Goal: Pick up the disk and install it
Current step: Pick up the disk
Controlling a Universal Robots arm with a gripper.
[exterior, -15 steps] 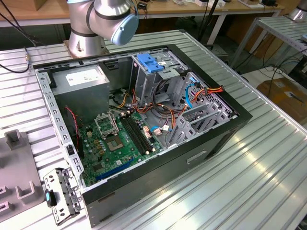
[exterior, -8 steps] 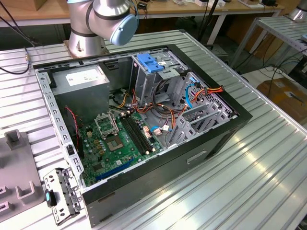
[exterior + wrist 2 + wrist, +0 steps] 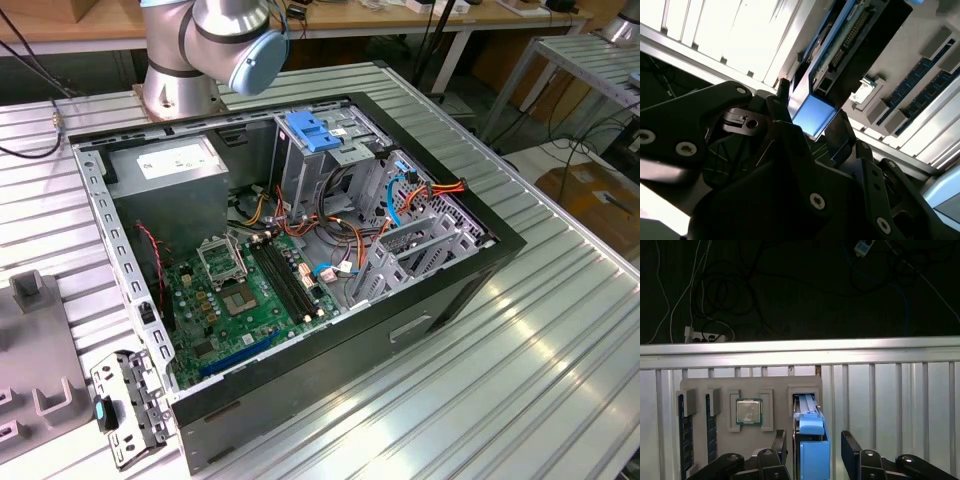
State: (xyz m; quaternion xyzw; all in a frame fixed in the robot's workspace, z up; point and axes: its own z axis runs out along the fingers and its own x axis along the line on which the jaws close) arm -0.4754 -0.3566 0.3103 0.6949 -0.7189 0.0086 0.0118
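Checking the first wrist view: can see the disk (image 3: 811, 422) standing on edge in a slot of a grey tray (image 3: 775, 386), blue tab end facing the camera and the dark drive body tucked between the bright blue rails. Got the gripper (image 3: 813, 436) straddling it with the fingers (image 3: 850, 446) partly open, one on each side. Can make out a sliver of gap on both sides, so not pinching anything right now. Pretty much the same story in the second wrist view: gripper (image 3: 811, 105) flanking the blue tab, disk (image 3: 850, 47) running away from it with the connector edge in plain sight. Can't tell from that angle whether either finger brushes the tab, honestly. Also spotted in the tray: a processor chip (image 3: 749, 412) in the pocket just beside the disk's slot, plus memory sticks (image 3: 684, 440) slotted in beyond the chip. Worth noting the tray parked on a ribbed aluminium counter (image 3: 890, 405), close to its edge. Over in the exterior view: found an open computer case (image 3: 300, 250) lying on its side in the middle of the counter (image 3: 480, 400), with the green motherboard (image 3: 250, 290) exposed and a pale-blue plate (image 3: 315, 133) sitting on top of the drive cage at the far end. Can see the arm (image 3: 225, 40) mounted just behind the case, and a grey tray (image 3: 35, 350) poking in at the exterior view's left, well apart from that drive cage.
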